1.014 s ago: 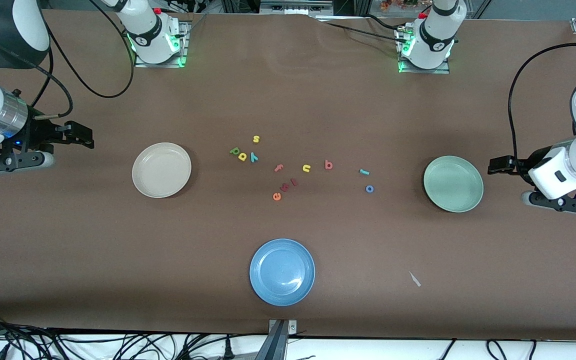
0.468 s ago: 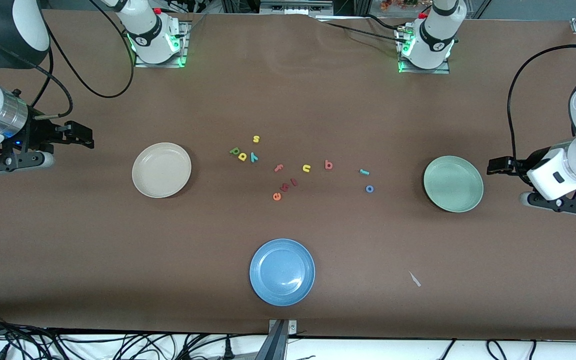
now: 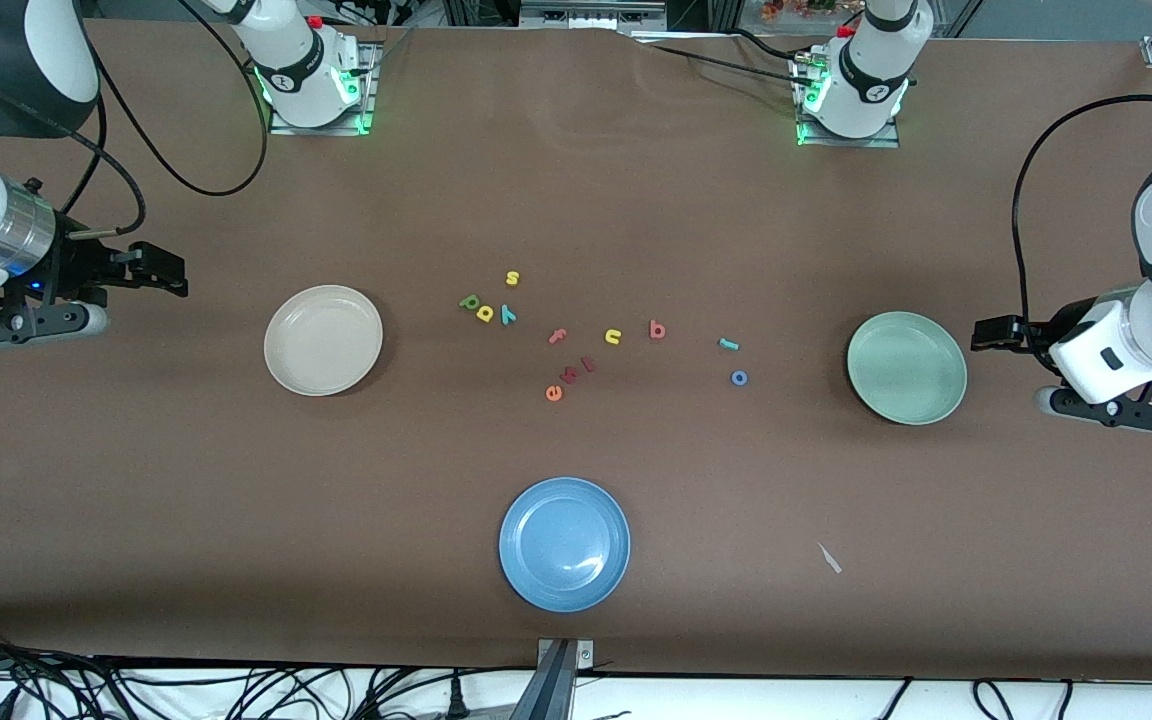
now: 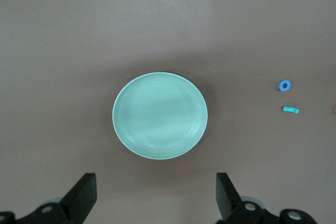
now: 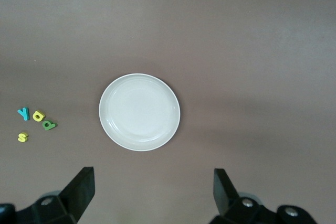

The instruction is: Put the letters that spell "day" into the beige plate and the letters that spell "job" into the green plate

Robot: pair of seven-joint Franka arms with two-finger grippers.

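- Waiting with jaws apart: left gripper (image 3: 986, 332) just beside green plate (image 3: 906, 367); right gripper (image 3: 168, 272) near beige plate (image 3: 323, 340).
- Lying between plates, untouched: d (image 3: 469, 301), a (image 3: 484, 313), y (image 3: 508, 314); i (image 3: 728, 344), o (image 3: 738, 377), b (image 3: 657, 329).
- Risking wrong pick: s (image 3: 512, 277) close by y, u (image 3: 613, 336) close by b.

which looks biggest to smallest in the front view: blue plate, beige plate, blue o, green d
1. blue plate, though it lies nearest the camera, so its lead over the beige plate is unsure
2. beige plate
3. green d and blue o: both tiny, too alike to rank
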